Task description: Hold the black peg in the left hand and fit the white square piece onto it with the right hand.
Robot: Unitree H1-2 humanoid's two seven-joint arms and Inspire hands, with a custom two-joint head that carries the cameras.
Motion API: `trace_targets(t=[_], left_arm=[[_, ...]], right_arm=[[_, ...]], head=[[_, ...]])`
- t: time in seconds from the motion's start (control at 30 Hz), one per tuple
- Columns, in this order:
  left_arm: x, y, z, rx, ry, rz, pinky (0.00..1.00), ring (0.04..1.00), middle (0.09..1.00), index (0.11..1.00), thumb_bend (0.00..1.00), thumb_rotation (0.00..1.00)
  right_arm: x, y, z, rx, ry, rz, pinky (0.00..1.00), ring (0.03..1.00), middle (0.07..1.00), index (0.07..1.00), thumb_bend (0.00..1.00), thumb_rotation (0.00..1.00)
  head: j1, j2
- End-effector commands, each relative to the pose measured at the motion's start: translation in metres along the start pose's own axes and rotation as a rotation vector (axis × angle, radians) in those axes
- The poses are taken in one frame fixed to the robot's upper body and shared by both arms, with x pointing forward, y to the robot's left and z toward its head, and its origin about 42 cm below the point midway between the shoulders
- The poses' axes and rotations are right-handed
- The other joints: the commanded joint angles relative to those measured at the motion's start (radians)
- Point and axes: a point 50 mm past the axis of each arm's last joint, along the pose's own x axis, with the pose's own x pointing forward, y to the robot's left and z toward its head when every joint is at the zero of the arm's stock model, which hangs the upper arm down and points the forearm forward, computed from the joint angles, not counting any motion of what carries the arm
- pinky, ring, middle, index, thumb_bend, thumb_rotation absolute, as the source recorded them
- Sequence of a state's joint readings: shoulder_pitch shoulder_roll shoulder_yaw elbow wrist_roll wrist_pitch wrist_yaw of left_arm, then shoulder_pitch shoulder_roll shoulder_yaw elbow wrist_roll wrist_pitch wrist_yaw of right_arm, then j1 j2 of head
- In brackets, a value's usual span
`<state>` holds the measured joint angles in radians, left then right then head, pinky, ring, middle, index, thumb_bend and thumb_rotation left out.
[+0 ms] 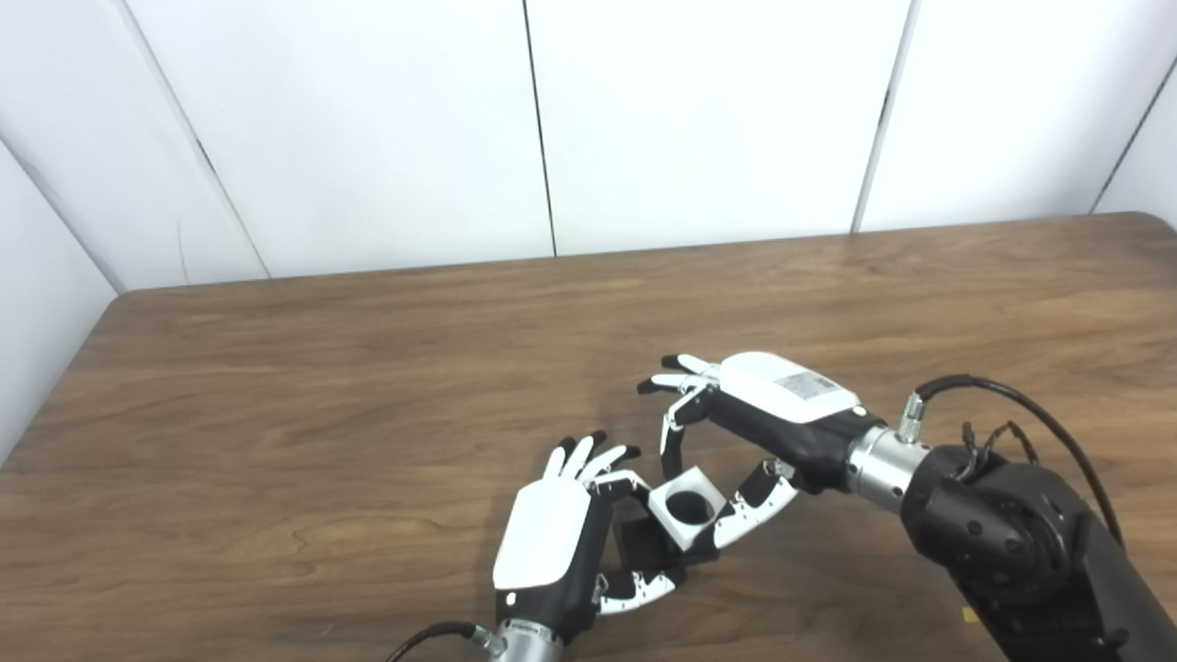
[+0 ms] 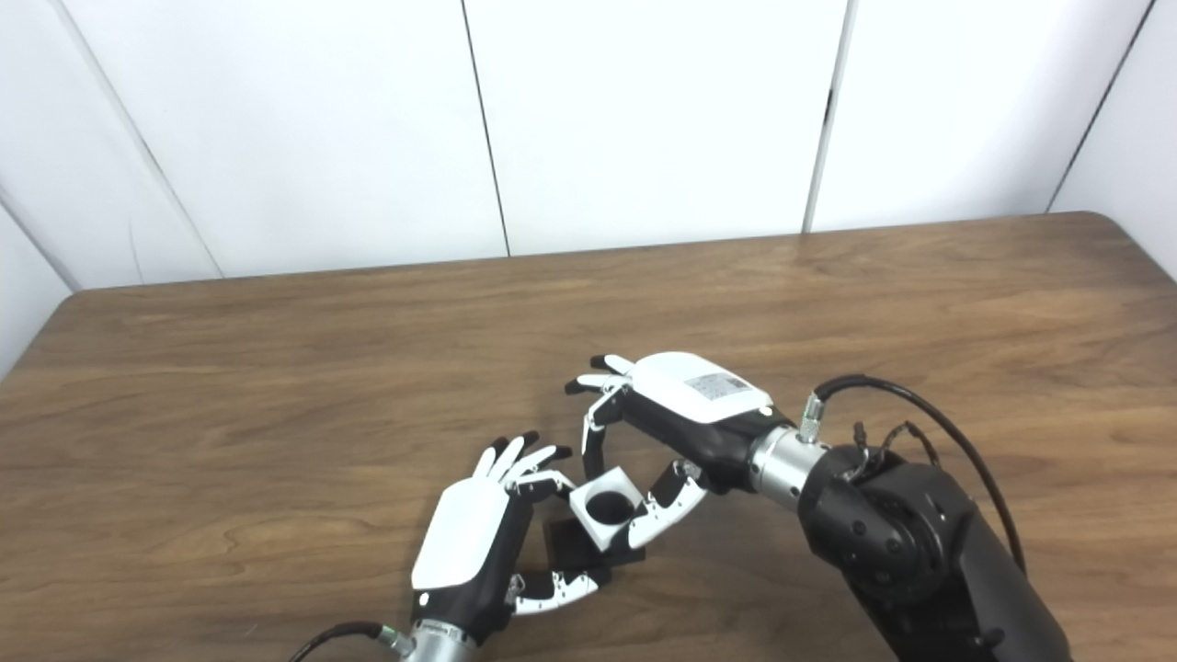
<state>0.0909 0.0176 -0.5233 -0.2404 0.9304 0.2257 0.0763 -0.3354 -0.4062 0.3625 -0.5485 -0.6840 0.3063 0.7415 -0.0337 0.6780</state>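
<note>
Nearest the cam: L hand (image 1: 549, 542), back of hand up, arm entering from bottom edge. Its thumb curls under and its fingers (image 1: 588, 457) fan upward, closed around the black peg (image 1: 646, 544); only the dark base block shows btwn thumb and fingers, low over the table (image 1: 276, 414). Can't tell if the base touches the wood.

Just right of that: white square piece (image 1: 688, 507), round hole facing up, tilted, sitting on top of/against the black peg. How far seated on it: can't tell.

R hand (image 1: 768, 409) comes in from the right, wrist cable looping behind. Thumb presses the piece's right side, one finger reaches down at its far corner: pinch grip on the white piece. Remaining fingers extended, apart, touching nothing.

Far: bare wood tabletop, then white wall panels (image 1: 699, 119).
</note>
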Motion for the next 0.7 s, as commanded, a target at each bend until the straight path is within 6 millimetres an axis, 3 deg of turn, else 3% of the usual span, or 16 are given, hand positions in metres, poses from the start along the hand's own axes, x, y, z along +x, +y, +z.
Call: trace_targets(t=[0.0,0.67], left_arm=[[-0.0074,-0.0148,0.0000,0.000,0.048,-0.040,1.00,0.963,0.861,0.489,0.52,0.06],[-0.0065,-0.0166,0.0044,-0.009,0.038,-0.041,1.00,0.959,0.861,0.489,0.52,0.06]], right_arm=[[0.0007,-0.0146,-0.0013,-0.020,-0.010,-0.047,0.96,1.000,0.925,0.493,0.52,0.15],[0.0092,-0.0087,-0.0069,0.006,0.007,-0.049,0.95,1.000,0.930,0.493,0.52,0.15]], head=[[-0.001,0.001],[0.002,-0.003]])
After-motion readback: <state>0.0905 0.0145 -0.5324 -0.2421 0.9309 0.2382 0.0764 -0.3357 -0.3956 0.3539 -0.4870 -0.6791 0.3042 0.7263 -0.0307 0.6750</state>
